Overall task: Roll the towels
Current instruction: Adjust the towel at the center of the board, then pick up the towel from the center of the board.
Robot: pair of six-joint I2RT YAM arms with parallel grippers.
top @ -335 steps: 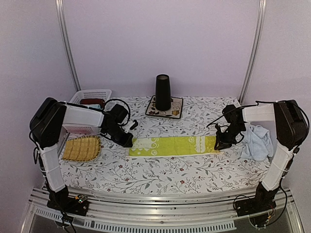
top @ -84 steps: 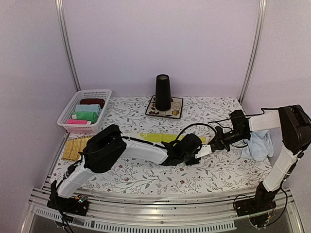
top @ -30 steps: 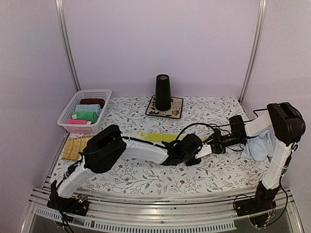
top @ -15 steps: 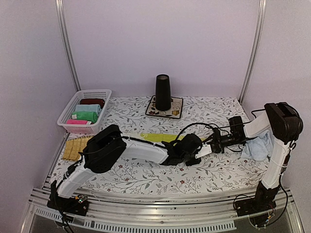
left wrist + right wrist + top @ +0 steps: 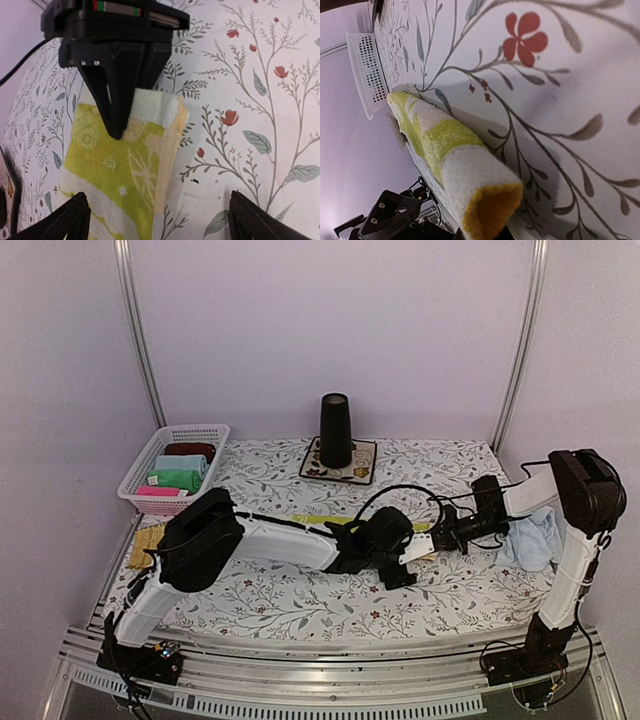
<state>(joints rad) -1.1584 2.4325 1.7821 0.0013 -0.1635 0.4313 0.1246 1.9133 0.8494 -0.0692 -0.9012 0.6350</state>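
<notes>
The yellow-green cloth towel with a pale printed pattern (image 5: 120, 175) lies on the white tablecloth printed with leafy stems and small red flowers (image 5: 300, 610), right of the middle of the table. Its right end is turned over on itself into a short, loose fold. In the right wrist view that end reads as a soft tube, pale outside and deeper yellow at its open mouth. A white band runs across the end, and the terry pile shows clearly.

The right gripper (image 5: 116, 127) is pinched closed on the top corner of that folded end. The left gripper (image 5: 157, 200) has its jaws spread wide, one finger on each side of the towel and neither touching it.

From above, the rest of the towel shows only as a thin yellow strip behind the left forearm (the arm covers most of it). The plain light blue cloth towel (image 5: 532, 532) sits crumpled near the table's right edge, just beside the right arm.

A broad band of tablecloth lies between the yellow-green towel and the near edge. At the back stands a tall black tapered cup (image 5: 335, 428) on a square flowered mat with a dark border (image 5: 362, 468), well apart from the towel. A white plastic lattice basket (image 5: 150, 455) and a woven yellow straw tray (image 5: 143, 543) sit along the left edge.
</notes>
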